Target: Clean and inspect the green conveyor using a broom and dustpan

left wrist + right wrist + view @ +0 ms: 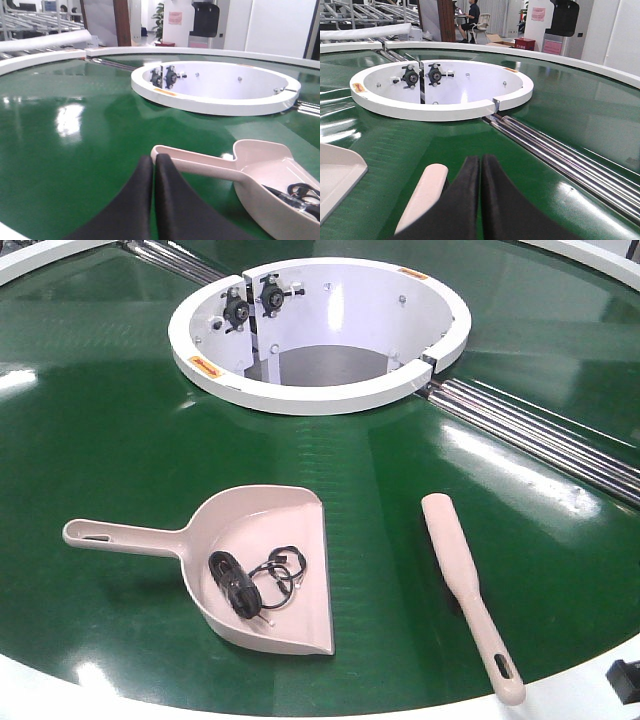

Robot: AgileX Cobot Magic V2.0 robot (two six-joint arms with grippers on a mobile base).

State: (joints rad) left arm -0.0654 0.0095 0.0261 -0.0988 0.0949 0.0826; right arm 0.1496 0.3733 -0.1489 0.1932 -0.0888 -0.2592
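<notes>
The green conveyor (pixel 110 430) fills the front view, its white central ring (pixel 320 390) at the back. On it lies the beige-pink dustpan (pixel 262 575), handle pointing left, with a black coiled cable (pixel 250 582) inside the scoop. To its right the slim broom (pixel 467 585) lies flat, handle toward the front rim. Neither gripper appears in the front view. My left gripper (pixel 153 159) is shut and empty, its tips just before the end of the dustpan handle (pixel 195 162). My right gripper (pixel 480 160) is shut and empty, just right of the broom head (pixel 424 197).
Metal rollers (pixel 540 435) run from the central ring toward the right rim. A second roller strip (pixel 170 260) runs off at the back left. The conveyor's white outer rim (pixel 60 690) borders the front edge. A black part (pixel 625 680) sits at the far right corner.
</notes>
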